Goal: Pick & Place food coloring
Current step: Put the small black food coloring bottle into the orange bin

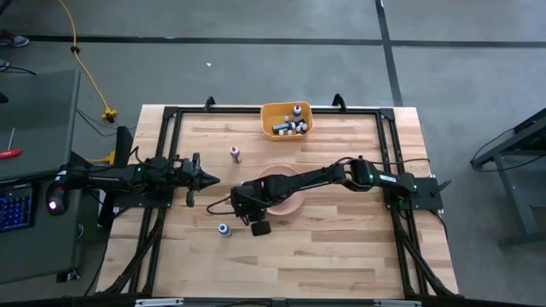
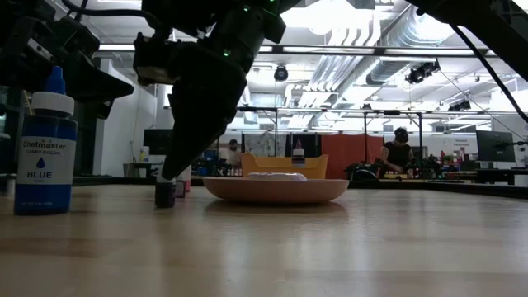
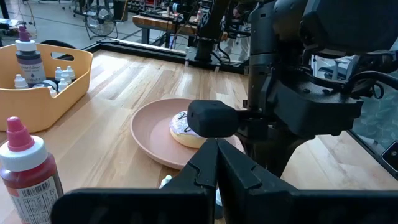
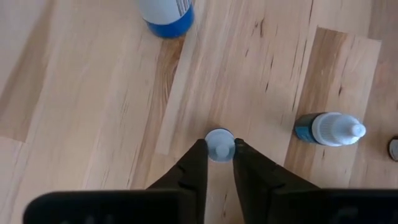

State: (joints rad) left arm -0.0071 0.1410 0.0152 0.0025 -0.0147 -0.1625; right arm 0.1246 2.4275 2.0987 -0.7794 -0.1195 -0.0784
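A tiny food coloring bottle [image 4: 219, 144] with a white cap stands upright on the wooden table, left of the pink plate [image 1: 294, 203]; in the low view it is a small dark bottle [image 2: 165, 194]. My right gripper [image 4: 220, 152] [image 1: 241, 205] reaches down over it and is shut on it. Another tiny bottle [image 4: 329, 129] stands upright close by. A larger blue bottle [image 1: 223, 228] [image 2: 45, 153] stands nearer the front edge. My left gripper [image 1: 209, 178] waits shut at the table's left, holding nothing. My right gripper pinches the tiny bottle's white cap [image 4: 219, 138] between its two fingertips, one on each side. The fingers slant steeply down from the table's right side. The bottle stands upright with its base on the table [image 2: 165, 204].
An orange bin [image 1: 287, 119] holding several small bottles stands at the far edge. A pink-capped bottle [image 1: 235, 153] [image 3: 28, 168] stands left of centre. The plate carries a white-and-tan doughnut-like item [image 3: 183, 130]. A black frame [image 1: 171, 115] rims the table.
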